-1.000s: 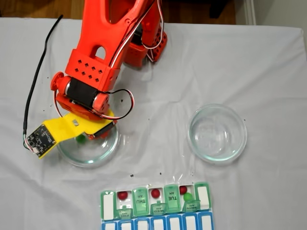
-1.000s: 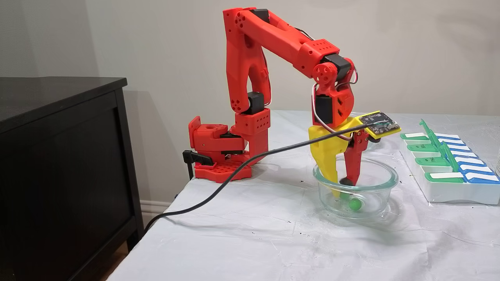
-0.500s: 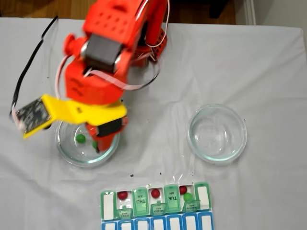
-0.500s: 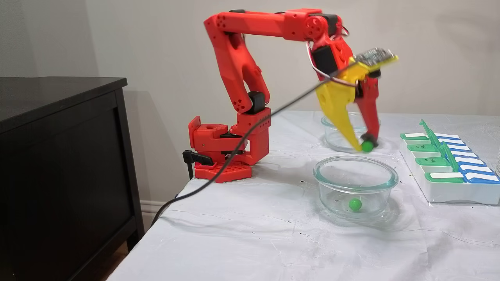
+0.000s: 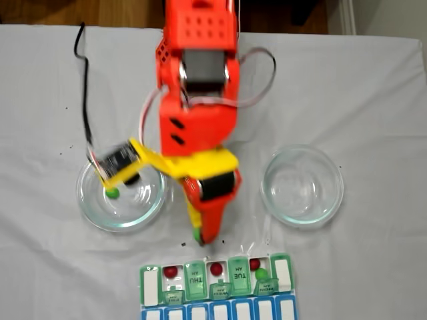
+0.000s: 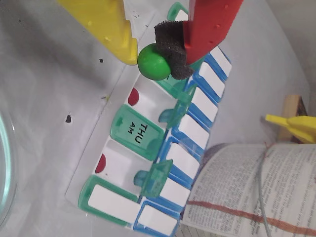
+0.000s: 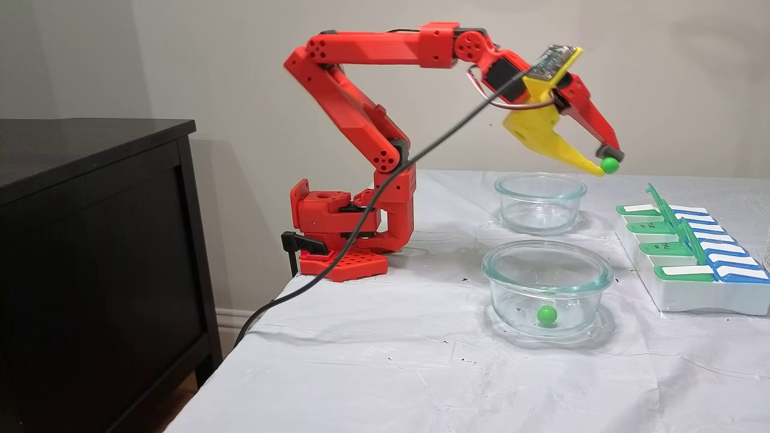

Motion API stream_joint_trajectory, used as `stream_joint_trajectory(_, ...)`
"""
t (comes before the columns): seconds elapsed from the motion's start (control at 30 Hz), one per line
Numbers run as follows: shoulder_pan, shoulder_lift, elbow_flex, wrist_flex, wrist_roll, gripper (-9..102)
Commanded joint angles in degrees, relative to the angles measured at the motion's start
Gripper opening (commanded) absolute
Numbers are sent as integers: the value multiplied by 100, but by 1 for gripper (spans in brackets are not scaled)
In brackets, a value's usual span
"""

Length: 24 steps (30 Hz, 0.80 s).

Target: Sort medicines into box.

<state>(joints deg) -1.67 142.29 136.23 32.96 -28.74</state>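
Observation:
My gripper point(image 6: 148, 55) is shut on a glossy green medicine ball point(image 6: 153, 62), pinched between the yellow fingertip and the red finger's black foam pad. In the side fixed view the gripper point(image 7: 605, 164) holds the ball point(image 7: 610, 165) high above the table, short of the box point(image 7: 692, 294). From above, the gripper point(image 5: 199, 237) hangs just behind the green box point(image 5: 150, 283), near its THU lid. Red balls point(image 5: 171, 271) point(image 5: 216, 269) point(image 5: 254, 264) and a green one point(image 5: 261, 274) lie in open compartments. One more green ball point(image 5: 112, 193) rests in the left glass dish point(image 5: 90, 213).
A second glass dish point(image 5: 302, 185) stands to the right in the overhead fixed view, with nothing in it. A black cable point(image 7: 373, 198) trails from the wrist off the table's left side. A dark cabinet point(image 7: 90, 240) stands beside the table. Printed paper point(image 6: 247, 192) lies past the box.
The gripper closed on a green ball in the left dish, lifted it out, and swung up and across toward the box. One green ball stayed in the dish.

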Motion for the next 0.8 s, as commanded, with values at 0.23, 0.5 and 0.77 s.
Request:
stream_joint_trajectory(0.23, -220, -2048, -1881, -563, 387, 0)
stream_joint_trajectory(0.5, -475, -2505, -2197, -650, 466, 0)
stream_joint_trajectory(0.77, -448, -3006, -2522, -853, 510, 0)
